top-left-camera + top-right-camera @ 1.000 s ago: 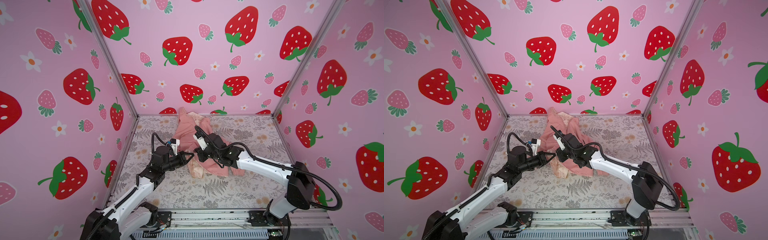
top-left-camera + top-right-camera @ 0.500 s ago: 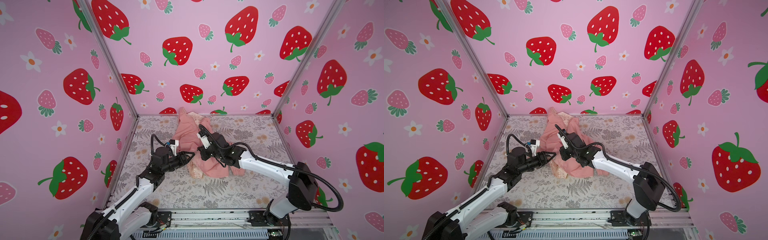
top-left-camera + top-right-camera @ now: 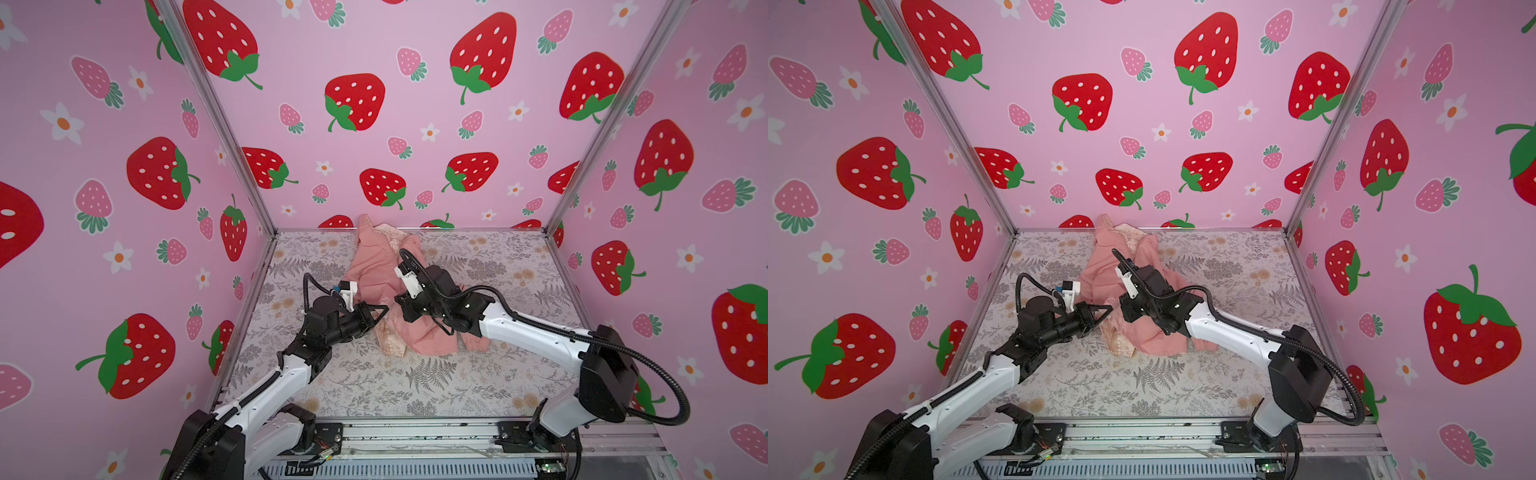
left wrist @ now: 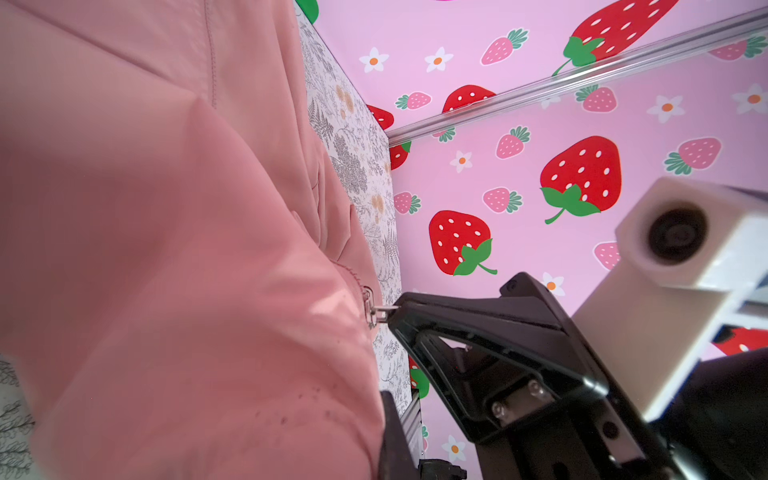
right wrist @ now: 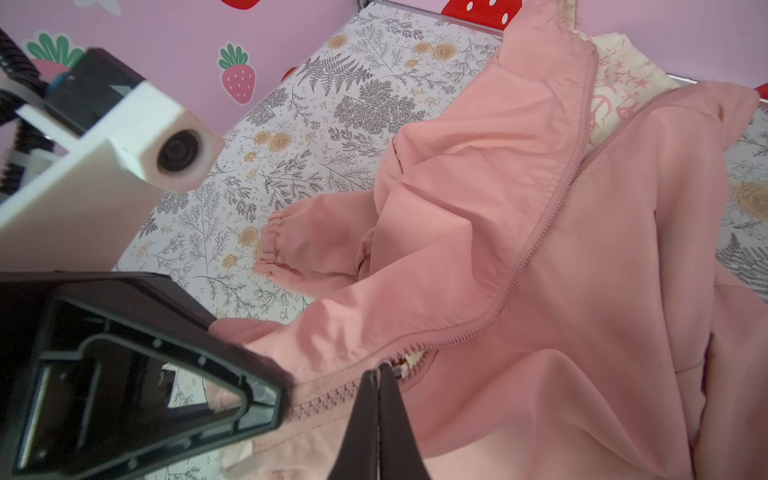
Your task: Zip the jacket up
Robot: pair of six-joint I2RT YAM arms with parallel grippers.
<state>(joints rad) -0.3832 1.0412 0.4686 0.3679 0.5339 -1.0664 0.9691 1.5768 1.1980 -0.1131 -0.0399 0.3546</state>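
Observation:
The salmon-pink jacket (image 3: 374,270) (image 3: 1100,270) lies crumpled mid-table, hood toward the back wall, cream lining showing. My right gripper (image 5: 379,370) (image 3: 395,297) is shut on the metal zipper pull (image 4: 376,309), at the slider (image 5: 402,368). Below the slider the teeth (image 5: 328,399) are joined; above it the zipper (image 5: 552,208) gapes open toward the hood. My left gripper (image 3: 384,308) (image 3: 1108,308) is shut on the jacket's lower edge just below the slider. One of its fingers (image 4: 392,436) presses against pink fabric (image 4: 166,208), and the other is hidden behind the cloth.
The floor is a floral mat (image 3: 415,374), boxed in by strawberry-print walls with metal corner posts (image 3: 582,145). A sleeve cuff (image 5: 270,245) lies on the mat beside the jacket body. An aluminium rail (image 3: 415,436) runs along the front edge.
My left gripper opened briefly at the jacket's lower edge and has shut again. My right gripper, still shut on the pull, shifted slightly to the right.

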